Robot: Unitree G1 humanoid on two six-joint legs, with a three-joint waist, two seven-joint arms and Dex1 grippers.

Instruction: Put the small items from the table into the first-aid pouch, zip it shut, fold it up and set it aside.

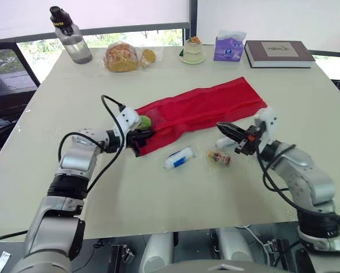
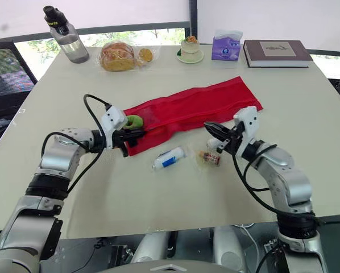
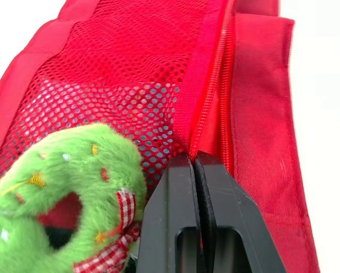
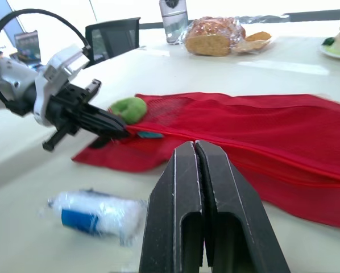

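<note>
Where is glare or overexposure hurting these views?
Left eye view: the window blind behind the water bottle is washed out, the table evenly lit. Left wrist view: the table beside the red pouch blows out white. Right wrist view: glare streaks the table near the bread.

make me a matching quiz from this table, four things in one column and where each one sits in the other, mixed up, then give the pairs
Things
1. green plush ring
2. white and blue tube
3. book
4. water bottle

Places
a. far right corner of the table
b. at the left end of the red pouch
c. far left corner of the table
d. on the bare table, just in front of the red pouch

Pairs: 1-b, 2-d, 3-a, 4-c
</note>
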